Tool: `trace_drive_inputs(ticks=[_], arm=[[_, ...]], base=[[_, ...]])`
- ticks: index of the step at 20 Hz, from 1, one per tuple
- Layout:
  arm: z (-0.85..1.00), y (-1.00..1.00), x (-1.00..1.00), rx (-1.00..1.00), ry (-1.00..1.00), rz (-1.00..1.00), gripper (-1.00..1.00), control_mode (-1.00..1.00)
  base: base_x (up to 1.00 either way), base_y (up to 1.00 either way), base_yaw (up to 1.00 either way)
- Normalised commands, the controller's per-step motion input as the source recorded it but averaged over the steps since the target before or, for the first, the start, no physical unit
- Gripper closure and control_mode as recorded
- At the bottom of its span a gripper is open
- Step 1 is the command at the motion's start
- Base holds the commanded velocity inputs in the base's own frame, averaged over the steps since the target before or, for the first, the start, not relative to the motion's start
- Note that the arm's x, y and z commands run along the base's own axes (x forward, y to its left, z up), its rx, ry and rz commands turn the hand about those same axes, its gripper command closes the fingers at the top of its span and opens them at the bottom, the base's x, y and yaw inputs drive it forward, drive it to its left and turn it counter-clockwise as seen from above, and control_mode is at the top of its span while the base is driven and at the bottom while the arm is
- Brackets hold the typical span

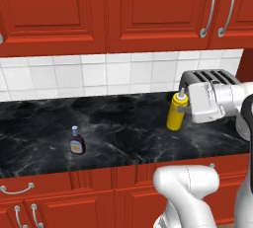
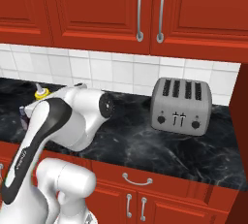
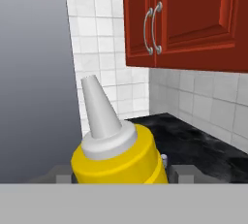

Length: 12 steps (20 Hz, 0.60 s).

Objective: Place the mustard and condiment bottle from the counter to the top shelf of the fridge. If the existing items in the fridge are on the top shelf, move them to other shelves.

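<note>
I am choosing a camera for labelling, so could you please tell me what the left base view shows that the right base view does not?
The left base view alone shows the condiment bottle standing apart on the counter, plus the mustard's full yellow body with the end effector at it. The right base view alone shows the toaster's front with its knobs. Both share the counter, the mustard's nozzle, the white tiles and the red upper cabinets.
</note>
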Motion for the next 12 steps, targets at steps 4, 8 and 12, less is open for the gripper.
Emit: trace_drive_inputs(ticks=[4, 8, 12], arm=[[0.46, 0.26, -0.57, 0.01, 0.2, 0.0, 1.0, -1.0], [0.0, 0.0, -0.06, 0.1, 0.03, -0.01, 1.0, -1.0], [0.0, 0.0, 0.0, 0.0, 0.0, 0.0, 1.0, 1.0]], base=[[0.0, 0.0, 0.0], [0.0, 0.0, 0.0], [-0.53, -0.04, 0.0]])
